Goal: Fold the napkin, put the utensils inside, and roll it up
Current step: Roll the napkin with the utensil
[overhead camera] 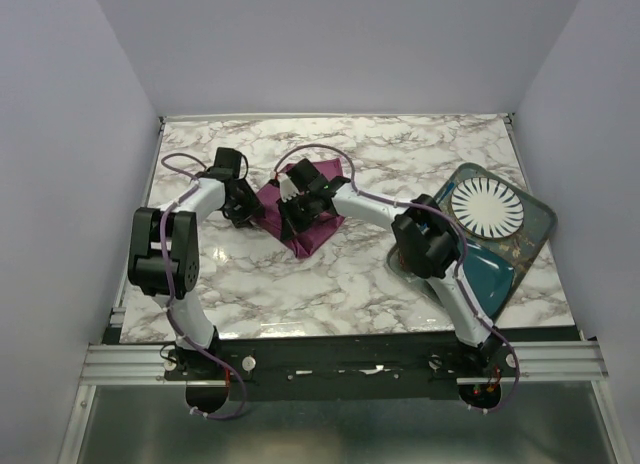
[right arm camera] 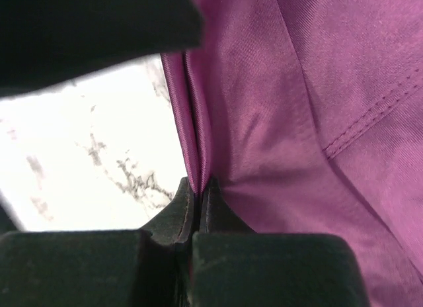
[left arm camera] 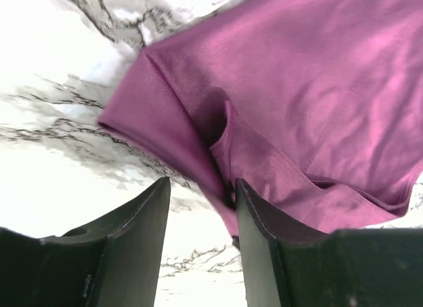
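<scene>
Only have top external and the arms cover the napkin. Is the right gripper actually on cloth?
Observer: Yes. The right wrist view shows the right gripper shut on a folded edge of the napkin.
Operator: Left one gripping too?
Observer: No. The left gripper is open, with mostly bare marble table in the gap and the cloth's edge against one finger.
Operator: Cloth flat there?
Observer: No, a raised crease runs down toward that finger.
</scene>
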